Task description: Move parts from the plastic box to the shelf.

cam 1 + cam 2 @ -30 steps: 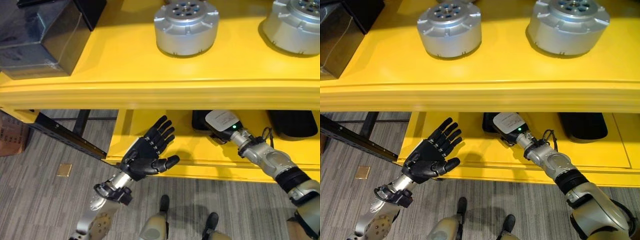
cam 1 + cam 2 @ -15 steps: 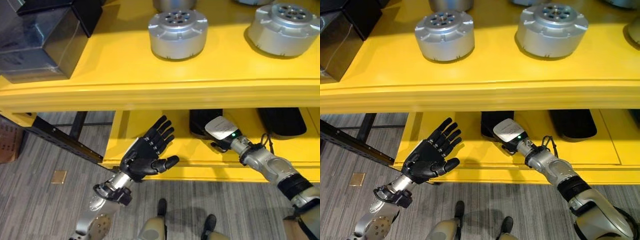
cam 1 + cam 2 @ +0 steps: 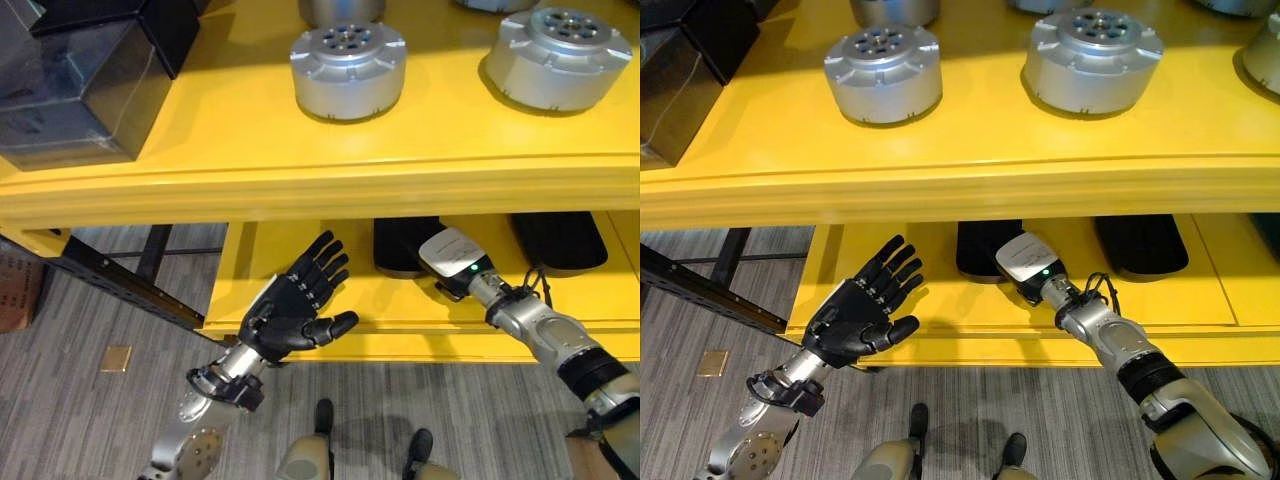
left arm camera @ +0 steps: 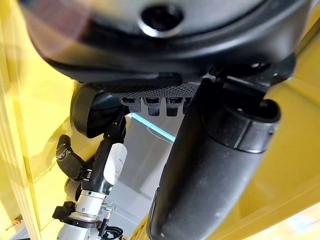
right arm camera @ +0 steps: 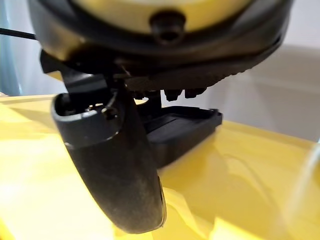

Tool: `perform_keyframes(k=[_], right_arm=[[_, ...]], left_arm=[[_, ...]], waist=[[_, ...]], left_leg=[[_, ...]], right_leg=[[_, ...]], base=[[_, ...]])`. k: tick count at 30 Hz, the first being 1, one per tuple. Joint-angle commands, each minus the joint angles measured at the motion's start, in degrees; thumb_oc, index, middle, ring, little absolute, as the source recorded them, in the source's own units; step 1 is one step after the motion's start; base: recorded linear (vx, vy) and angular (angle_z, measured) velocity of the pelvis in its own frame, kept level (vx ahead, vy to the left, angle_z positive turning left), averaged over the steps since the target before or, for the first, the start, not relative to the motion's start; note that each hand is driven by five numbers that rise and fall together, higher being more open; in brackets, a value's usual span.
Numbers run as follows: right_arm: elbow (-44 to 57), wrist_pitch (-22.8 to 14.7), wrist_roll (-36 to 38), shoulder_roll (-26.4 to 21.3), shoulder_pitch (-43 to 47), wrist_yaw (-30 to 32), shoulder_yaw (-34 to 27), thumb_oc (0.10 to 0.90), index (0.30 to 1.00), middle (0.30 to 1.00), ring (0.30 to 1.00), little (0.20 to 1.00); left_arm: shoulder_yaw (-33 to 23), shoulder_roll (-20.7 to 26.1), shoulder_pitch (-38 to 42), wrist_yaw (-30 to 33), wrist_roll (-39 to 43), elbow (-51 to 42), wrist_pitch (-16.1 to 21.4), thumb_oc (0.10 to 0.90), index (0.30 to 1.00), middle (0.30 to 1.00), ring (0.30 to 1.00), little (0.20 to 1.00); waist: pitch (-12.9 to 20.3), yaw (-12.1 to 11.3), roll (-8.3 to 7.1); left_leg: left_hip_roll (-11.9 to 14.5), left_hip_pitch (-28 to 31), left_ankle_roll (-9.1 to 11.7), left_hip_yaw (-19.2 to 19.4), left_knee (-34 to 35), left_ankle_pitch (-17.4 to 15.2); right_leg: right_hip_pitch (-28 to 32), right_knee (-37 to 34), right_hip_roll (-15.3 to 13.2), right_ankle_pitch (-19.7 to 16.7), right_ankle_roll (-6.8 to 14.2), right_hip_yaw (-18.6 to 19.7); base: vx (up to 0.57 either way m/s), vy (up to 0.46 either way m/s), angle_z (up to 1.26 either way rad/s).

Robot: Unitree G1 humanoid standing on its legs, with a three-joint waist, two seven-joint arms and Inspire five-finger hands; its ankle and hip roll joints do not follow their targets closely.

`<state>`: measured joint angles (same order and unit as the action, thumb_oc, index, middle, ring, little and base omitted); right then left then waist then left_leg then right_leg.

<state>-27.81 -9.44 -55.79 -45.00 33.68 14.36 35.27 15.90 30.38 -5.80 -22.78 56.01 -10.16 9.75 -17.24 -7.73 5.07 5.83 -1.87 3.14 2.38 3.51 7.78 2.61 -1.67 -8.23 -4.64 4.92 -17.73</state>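
The right hand [image 3: 1025, 262] reaches under the yellow shelf [image 3: 940, 160]; its grasp cannot be told. A black part [image 5: 172, 127] lies just ahead at 11 o'clock. The left hand [image 3: 858, 318] hangs released at 8 o'clock.

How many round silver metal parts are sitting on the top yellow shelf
6: two whole ones at the front, three cut off behind, one at the right edge. More may be hidden.

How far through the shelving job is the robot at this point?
Done: silver round parts sit on the yellow shelf's top level, and flat black parts lie on the lower level. In hand: the right hand reaches under the top level by a black part; its fingers are hidden. The left hand is open and holds nothing. What is left cannot be judged.
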Motion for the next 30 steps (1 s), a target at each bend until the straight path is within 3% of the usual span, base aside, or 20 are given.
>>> perform_keyframes(k=[1,9,20,30], right_arm=[[-0.45,2.16,0.08,-2.88,4.89,3.13,-0.17,0.9,1.0,1.0,1.0,1.0],[-0.61,2.94,-4.95,-3.96,5.41,0.08,1.86,0.9,1.0,1.0,1.0,1.0],[-2.2,0.33,-11.77,-4.39,8.5,-5.89,8.23,0.9,1.0,1.0,1.0,1.0],[-3.78,2.73,-12.63,-4.63,9.08,-4.76,10.03,0.9,1.0,1.0,1.0,1.0]], left_arm=[[-0.72,0.31,0.52,-2.39,2.57,-8.63,4.64,0.9,1.0,1.0,1.0,1.0],[-0.82,0.4,0.61,-2.77,3.01,-8.59,4.25,0.9,1.0,1.0,1.0,1.0],[-0.41,-0.21,1.1,-3.64,2.48,-7.87,3.67,0.9,1.0,1.0,1.0,1.0],[-0.09,-0.32,0.49,-5.05,2.26,-7.5,4.15,0.9,1.0,1.0,1.0,1.0]], waist=[[4.94,0.06,-1.77],[4.85,-0.06,-1.9],[4.91,-0.99,-2.39],[5.13,-1.85,-2.91]], left_leg=[[1.58,0.62,0.9,-0.61,-0.45,-0.55],[1.5,0.62,0.84,-0.67,-0.4,-0.51],[1.6,0.51,1.01,-0.87,-0.31,-0.21],[1.62,0.29,1.04,-1.36,-0.53,-0.14]], right_leg=[[-1.55,5.85,-2.15,3.6,-0.51,4.55],[-1.57,5.85,-2.19,3.55,-0.46,4.5],[-1.51,5.77,-2.03,3.45,-0.57,3.99],[-1.26,5.89,-1.81,3.55,-0.6,3.36]], base=[[0.0,0.0,0.0],[0.0,0.0,0.0],[0.0,0.0,0.0],[0.0,0.0,0.0]])
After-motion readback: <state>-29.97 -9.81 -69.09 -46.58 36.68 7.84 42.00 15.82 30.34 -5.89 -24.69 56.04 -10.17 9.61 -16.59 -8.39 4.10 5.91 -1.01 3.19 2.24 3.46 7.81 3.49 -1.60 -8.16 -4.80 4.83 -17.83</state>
